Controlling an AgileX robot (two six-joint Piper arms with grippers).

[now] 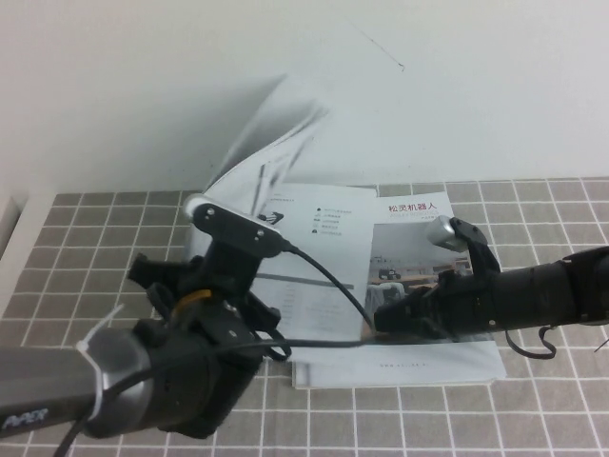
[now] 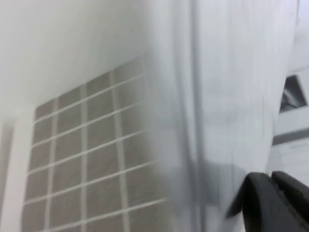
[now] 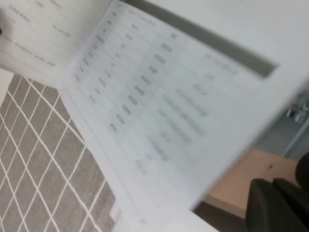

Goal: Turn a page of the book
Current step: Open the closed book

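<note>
Open on the table (image 1: pixel 95 238), near its far edge and close under the wall (image 1: pixel 143 86): the book (image 1: pixel 328 257), flat, with a white printed page facing up. Just beside it, toward the right edge of the table, a second booklet (image 1: pixel 423 238) with the red title on its cover.

Standing up from the left side of the book and curling over toward the wall: the lifted page (image 1: pixel 271 133). Behind it, the left gripper (image 2: pixel 273 193), raised above the book's left edge, closed almost fully and, as far as can be judged from so close a view, pinching this page. Low at the right edge of the open page: the right gripper (image 1: pixel 383 319), closed tight, nothing between its fingers.

Possible troubles from here:
- Slipping of the glossy sheet out of the pinch, then falling back to the right, if pulled too fast.
- Creasing or tearing near the spine, if carried too far from the book.
- Dragging of the whole thin book across the table, if not held down.

Surface: grey square tiles with pale joints, matte. Behind, only a plain white wall.
</note>
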